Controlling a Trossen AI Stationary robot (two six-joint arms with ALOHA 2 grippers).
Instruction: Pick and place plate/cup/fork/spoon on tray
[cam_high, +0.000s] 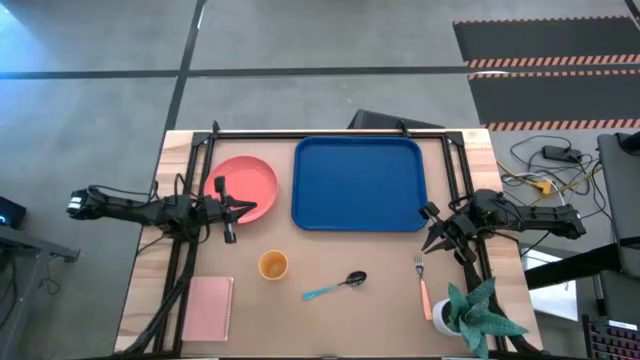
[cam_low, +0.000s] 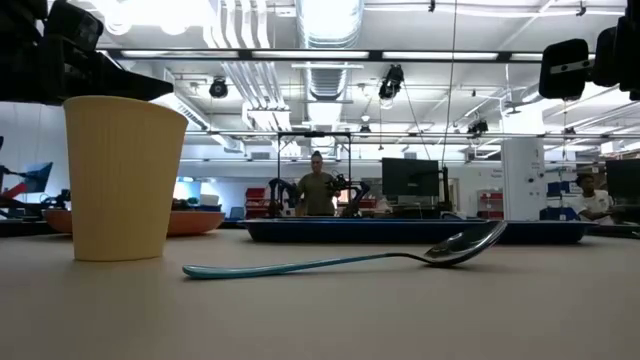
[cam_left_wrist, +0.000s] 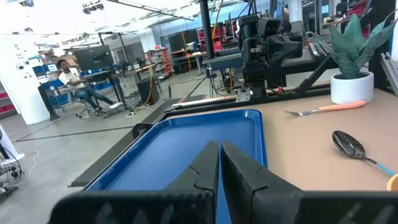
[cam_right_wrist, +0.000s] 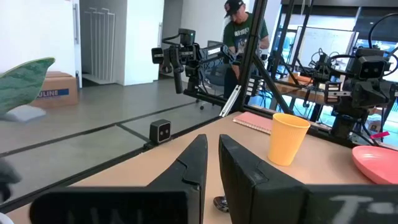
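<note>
A: Deep-blue plastic, one tray (cam_high: 360, 183), far middle of the bench (cam_high: 300, 320), nothing on it. Coral-pink plate (cam_high: 243, 187) just beside its left edge. Other items?

B: Orange-yellow cup (cam_high: 273, 265), upright, near the bench centre. Spoon (cam_high: 336, 286), blue handle, lying just right of the cup, bowl end pointing right and slightly toward the tray. Fork (cam_high: 423, 284), salmon handle, long axis running near to far, tines toward the tray. Also a pink notebook (cam_high: 208, 308) and a potted plant (cam_high: 470, 312), not for the tray.

A: Hands?

B: Left hand (cam_high: 229, 212) at the plate's near rim, fingers together. Right hand (cam_high: 440, 236) just beyond the fork's tines, fingers nearly together, a thin gap only.

A: Nearest pairing?

B: Judged: right hand to fork, which lies directly on its near side; left hand to plate.
</note>
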